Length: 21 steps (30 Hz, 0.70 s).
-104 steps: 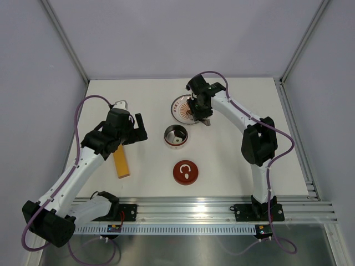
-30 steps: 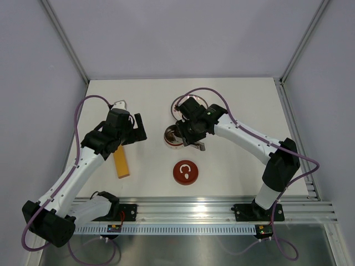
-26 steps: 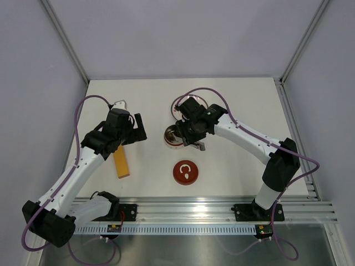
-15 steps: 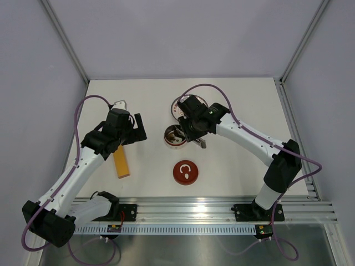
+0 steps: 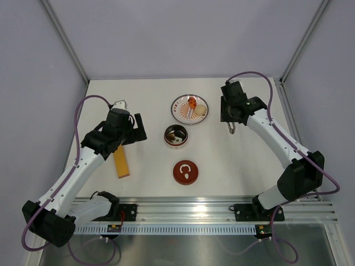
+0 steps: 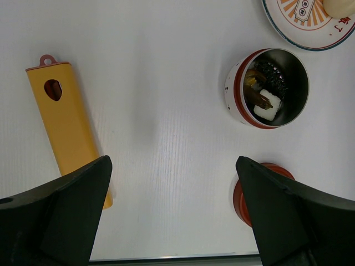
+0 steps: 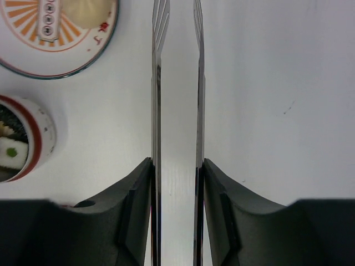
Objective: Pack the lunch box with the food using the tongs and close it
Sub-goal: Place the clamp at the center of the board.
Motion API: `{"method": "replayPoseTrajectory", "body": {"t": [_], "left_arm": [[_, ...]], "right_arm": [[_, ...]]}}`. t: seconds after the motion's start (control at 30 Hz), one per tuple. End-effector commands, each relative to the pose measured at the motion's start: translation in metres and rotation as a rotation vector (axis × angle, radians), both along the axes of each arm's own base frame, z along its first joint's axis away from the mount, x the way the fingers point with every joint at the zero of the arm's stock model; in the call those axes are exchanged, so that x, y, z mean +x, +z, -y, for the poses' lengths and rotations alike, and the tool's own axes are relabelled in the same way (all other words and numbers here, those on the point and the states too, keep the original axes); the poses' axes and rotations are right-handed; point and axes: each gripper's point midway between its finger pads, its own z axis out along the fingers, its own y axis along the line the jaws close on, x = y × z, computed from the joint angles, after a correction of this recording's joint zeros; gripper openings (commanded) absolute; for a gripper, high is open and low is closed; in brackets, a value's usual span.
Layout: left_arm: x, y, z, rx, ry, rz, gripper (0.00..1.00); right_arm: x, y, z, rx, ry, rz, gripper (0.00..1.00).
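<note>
Tongs [image 7: 157, 100]: you hold them in the right gripper [image 7: 177, 172], well up off the table [image 5: 249, 166]. Their long axis looks steep, tips down.
Right fingers [image 7: 133, 205]: closed on the two thin arms from outside. The arms stand apart and parallel, with nothing between the tips.
Food on the plate [image 5: 178, 114]: an orange piece [image 5: 192, 103] on the far side and a beige piece [image 5: 200, 111] on the right side, just beside each other.
Key relation: both pieces lie to the left of the tips, which hang over bare table. The beige piece is the closer one. You probably need to move left before you go down.
Lunch box [image 6: 232, 88]: it stands open just near of the plate, not touching it. Black, brown and white pieces already lie inside.
Lid [image 5: 186, 172]: it lies flat with its white mark up, near of the lunch box and apart from it.
Nearer arm: the right one. The left gripper [image 6: 177, 221] hangs over the left side of the table beside the yellow bar [image 6: 69, 127], fingers [image 6: 61, 221] spread wide and empty.
Surface: flat white table. The plate looks shallow, so a piece could slide ahead of the tips.
Room: open table to the right of the plate. The lunch box crowds its near side, so watch the rim.
</note>
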Motion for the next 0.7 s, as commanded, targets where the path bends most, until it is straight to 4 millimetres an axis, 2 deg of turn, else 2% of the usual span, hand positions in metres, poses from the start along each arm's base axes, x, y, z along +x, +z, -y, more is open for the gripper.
{"method": "replayPoseTrajectory", "body": {"t": [0.0, 0.03, 0.1, 0.13, 0.33, 0.37, 0.4, 0.43, 0.47, 0.5, 0.57, 0.67], "left_arm": [[0.006, 0.013, -0.002, -0.004, 0.006, 0.044, 0.99], [0.006, 0.013, -0.001, -0.004, 0.003, 0.045, 0.99], [0.006, 0.012, -0.001, -0.006, 0.004, 0.043, 0.99], [0.006, 0.013, 0.000, -0.007, 0.002, 0.044, 0.99], [0.004, 0.015, -0.004, 0.006, 0.008, 0.052, 0.99], [0.003, 0.016, -0.006, 0.009, 0.011, 0.055, 0.99], [0.002, 0.015, -0.008, 0.017, 0.015, 0.051, 0.99], [0.001, 0.015, -0.008, 0.019, 0.016, 0.050, 0.99], [0.000, 0.014, -0.010, 0.024, 0.018, 0.045, 0.99], [0.000, 0.013, -0.011, 0.028, 0.022, 0.042, 0.99], [-0.001, 0.012, -0.012, 0.035, 0.024, 0.037, 0.99], [-0.002, 0.011, -0.015, 0.049, 0.036, 0.035, 0.99]], "right_arm": [[0.018, 0.001, 0.029, 0.003, -0.123, 0.082, 0.46], [0.019, -0.010, 0.046, -0.005, -0.168, 0.069, 0.47], [0.031, -0.015, 0.059, 0.005, -0.218, 0.100, 0.47], [0.033, -0.027, 0.072, 0.004, -0.262, 0.086, 0.47], [0.058, -0.060, 0.099, 0.022, -0.341, 0.087, 0.48], [0.064, -0.061, 0.102, 0.026, -0.347, 0.102, 0.54], [0.066, -0.071, 0.104, 0.017, -0.348, 0.079, 0.62], [0.068, -0.076, 0.106, 0.015, -0.354, 0.073, 0.73], [0.069, -0.087, 0.112, 0.001, -0.367, 0.043, 0.91], [0.073, -0.086, 0.115, -0.004, -0.378, 0.045, 0.97], [0.073, -0.088, 0.116, -0.013, -0.378, 0.035, 0.99], [0.073, -0.077, 0.114, 0.007, -0.372, 0.059, 1.00]]}}
